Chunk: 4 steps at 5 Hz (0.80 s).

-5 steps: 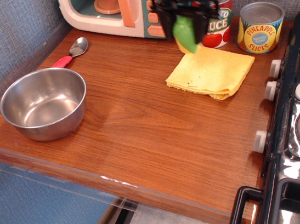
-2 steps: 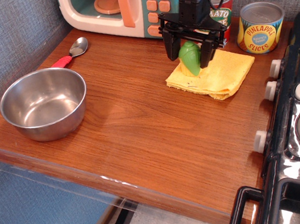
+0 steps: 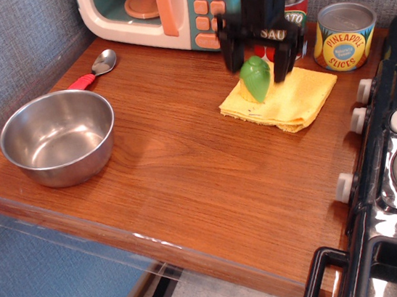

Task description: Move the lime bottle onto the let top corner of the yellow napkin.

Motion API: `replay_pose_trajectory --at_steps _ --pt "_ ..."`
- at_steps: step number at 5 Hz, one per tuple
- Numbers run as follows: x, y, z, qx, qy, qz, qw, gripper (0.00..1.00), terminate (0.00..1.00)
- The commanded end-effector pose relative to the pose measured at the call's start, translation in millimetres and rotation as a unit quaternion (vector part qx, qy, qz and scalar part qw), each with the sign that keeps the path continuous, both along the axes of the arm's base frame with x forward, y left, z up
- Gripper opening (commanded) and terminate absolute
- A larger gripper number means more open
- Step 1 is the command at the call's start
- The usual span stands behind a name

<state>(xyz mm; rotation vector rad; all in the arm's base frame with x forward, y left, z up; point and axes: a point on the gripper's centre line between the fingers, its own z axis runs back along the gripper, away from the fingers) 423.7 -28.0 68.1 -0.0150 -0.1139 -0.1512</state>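
Wooden countertop [image 3: 180, 173] carries a folded yellow cloth napkin [image 3: 287, 96], and the small bright-green lime-shaped bottle [image 3: 254, 79] stands on its near-left part. Above, the black gripper [image 3: 256, 57] straddles it, jaws apparently spread. Any brush from a finger could topple the bottle.

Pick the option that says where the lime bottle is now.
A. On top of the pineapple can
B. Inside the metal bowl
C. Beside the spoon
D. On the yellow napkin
D: the lime bottle stands on the yellow napkin, at its far left part, between the open fingers of the gripper.
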Motion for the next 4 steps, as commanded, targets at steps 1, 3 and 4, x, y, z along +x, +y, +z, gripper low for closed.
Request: replay_pose_trajectory --at_steps 1,3,4 --pt "-38.7 56.2 82.0 -0.014 -0.065 0.046 0.9967 1.00 0.00" --pt "-78.4 97.4 61.7 0.030 -0.034 0.063 0.9970 1.00 0.00" --pt "-85.2 104.9 65.6 0.027 -0.037 0.061 0.9971 1.00 0.00"
